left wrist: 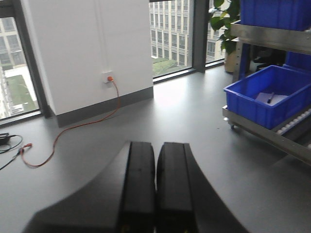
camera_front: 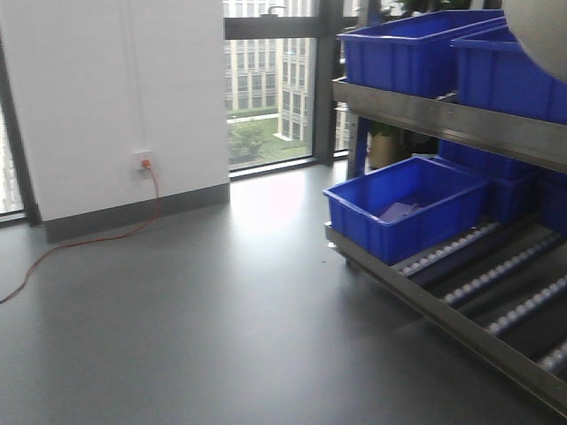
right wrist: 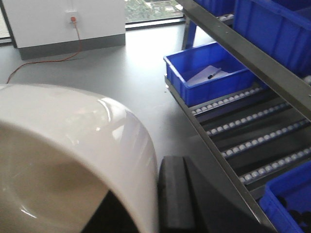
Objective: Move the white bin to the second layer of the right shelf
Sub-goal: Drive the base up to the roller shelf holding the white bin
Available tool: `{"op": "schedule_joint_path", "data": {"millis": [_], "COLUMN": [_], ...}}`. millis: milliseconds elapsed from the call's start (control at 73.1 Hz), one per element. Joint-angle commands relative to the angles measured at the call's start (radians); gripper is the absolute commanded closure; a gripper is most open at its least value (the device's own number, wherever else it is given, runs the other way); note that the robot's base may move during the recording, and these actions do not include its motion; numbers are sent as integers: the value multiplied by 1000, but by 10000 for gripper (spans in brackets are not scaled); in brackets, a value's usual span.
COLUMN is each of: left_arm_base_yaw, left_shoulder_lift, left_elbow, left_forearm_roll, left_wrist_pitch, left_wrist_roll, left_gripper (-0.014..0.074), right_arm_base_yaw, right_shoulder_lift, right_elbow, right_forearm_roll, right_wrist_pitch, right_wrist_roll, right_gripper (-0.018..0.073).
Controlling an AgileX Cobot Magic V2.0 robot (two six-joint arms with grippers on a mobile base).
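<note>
Left wrist-mounted view: an orange cable trails over the grey floor from a wall socket. At centre the left hand reaches forward low above the floor, its two black fingers pressed flat together with nothing between them. To the right a blue crate sits at the rack's end.

Exterior front-facing view has bare floor at left, then the blue crate resting on the right shelf second layer, whose roller rails lie uncovered beside it. In the top right corner is the rounded underside of the white bin, up in the air and overlapping the upper crates.

Right wrist-mounted view is filled at left by the bin's glossy wall and rim. The right hand clamps that wall, one black finger lying against its outside and the other hidden. The bin hangs clear of the rollers, which run off to the right.
</note>
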Motion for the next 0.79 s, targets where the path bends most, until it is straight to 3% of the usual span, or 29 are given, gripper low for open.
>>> {"op": "schedule_joint_path", "data": {"millis": [0, 780], "left_arm_base_yaw": [-6, -6], "left_shoulder_lift": [-14, -14], "left_elbow": [37, 37], "left_forearm_roll": [0, 0], "left_wrist_pitch": [-85, -85], "left_wrist_roll": [-3, -3], "left_gripper": [512, 512], "right_arm_base_yaw": [-7, -7], "right_shoulder_lift": [0, 0], "right_elbow": [-33, -33], "right_forearm_roll": [-11, -11], "right_wrist_pitch": [-98, -98], "right_wrist_roll": [0, 0], "right_gripper": [504, 504]}}
